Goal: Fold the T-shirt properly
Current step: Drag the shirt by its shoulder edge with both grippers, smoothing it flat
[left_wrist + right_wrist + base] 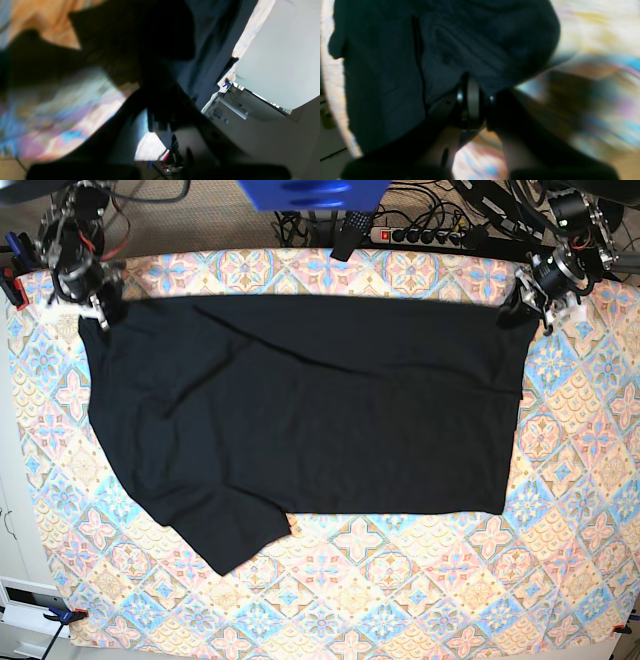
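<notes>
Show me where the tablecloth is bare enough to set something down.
The widest bare tablecloth runs along the near edge, below the T-shirt. Another strip lies right of the shirt. The far edge is crowded: the left claw and right claw sit at the shirt's corners.

- The T-shirt (320, 410) was soft black cloth, matt, creased in shallow folds; close up in the right wrist view its weave looked faintly ribbed.
- The tabletop (420, 580) was covered by a printed cloth, matt, with a tile pattern in blue, pink and cream.
- The right gripper (97, 312) and left gripper (532, 308) showed dark plastic with bright metal parts.
- A ring on the right gripper's body in its wrist view had a dull sheen.
</notes>
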You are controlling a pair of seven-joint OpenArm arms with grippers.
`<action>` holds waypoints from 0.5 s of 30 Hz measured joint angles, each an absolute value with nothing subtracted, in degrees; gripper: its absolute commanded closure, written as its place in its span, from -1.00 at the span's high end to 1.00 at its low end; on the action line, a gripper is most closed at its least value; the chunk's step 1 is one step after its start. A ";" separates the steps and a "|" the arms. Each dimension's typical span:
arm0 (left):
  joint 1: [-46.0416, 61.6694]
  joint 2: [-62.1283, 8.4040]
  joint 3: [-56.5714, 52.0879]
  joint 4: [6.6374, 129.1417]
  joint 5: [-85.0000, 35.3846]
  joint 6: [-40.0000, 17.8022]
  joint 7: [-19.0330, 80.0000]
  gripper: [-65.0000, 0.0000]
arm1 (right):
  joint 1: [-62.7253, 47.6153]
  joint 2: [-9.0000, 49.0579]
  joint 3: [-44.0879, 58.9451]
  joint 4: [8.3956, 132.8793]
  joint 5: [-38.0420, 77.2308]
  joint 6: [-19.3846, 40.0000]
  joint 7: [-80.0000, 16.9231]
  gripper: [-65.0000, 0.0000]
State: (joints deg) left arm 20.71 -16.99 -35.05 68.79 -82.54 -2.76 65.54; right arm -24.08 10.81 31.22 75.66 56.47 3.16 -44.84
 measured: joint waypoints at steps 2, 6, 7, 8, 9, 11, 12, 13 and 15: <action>21.96 -17.65 -35.07 68.84 -82.83 -2.83 65.52 -1.00 | -25.93 10.81 31.38 77.52 55.75 2.74 -45.69 -0.88; 24.12 -17.96 -35.09 68.86 -82.76 -2.79 65.30 -1.00 | -28.75 10.79 31.44 79.79 55.35 2.31 -48.10 -0.87; 24.56 -17.96 -35.09 68.86 -82.76 -2.81 65.14 -1.00 | -29.26 10.79 31.44 80.23 55.35 2.31 -48.34 -0.87; 24.80 -17.96 -35.09 68.86 -82.78 -2.81 65.14 -1.00 | -29.56 10.81 31.46 80.60 55.33 2.26 -48.75 -0.87; 24.95 -17.93 -35.09 68.86 -82.72 -2.79 65.14 -1.00 | -29.65 10.81 31.55 80.71 55.29 2.17 -48.90 -0.87; 24.91 -17.80 -35.14 68.86 -82.74 -2.79 66.15 -1.00 | -29.67 10.76 31.55 80.79 54.89 1.85 -48.88 -0.82; 24.77 -17.80 -35.14 68.86 -82.74 -2.79 67.07 -1.00 | -29.87 10.76 31.55 80.82 54.89 1.85 -48.84 -0.79; 24.75 -17.80 -35.29 68.86 -82.76 -2.81 67.68 -1.00 | -30.06 10.79 31.55 81.03 54.89 1.85 -48.95 -0.76; 24.64 -17.80 -35.31 68.86 -83.00 -2.79 67.94 -0.98 | -30.96 10.79 31.57 81.67 54.85 1.85 -49.41 -0.68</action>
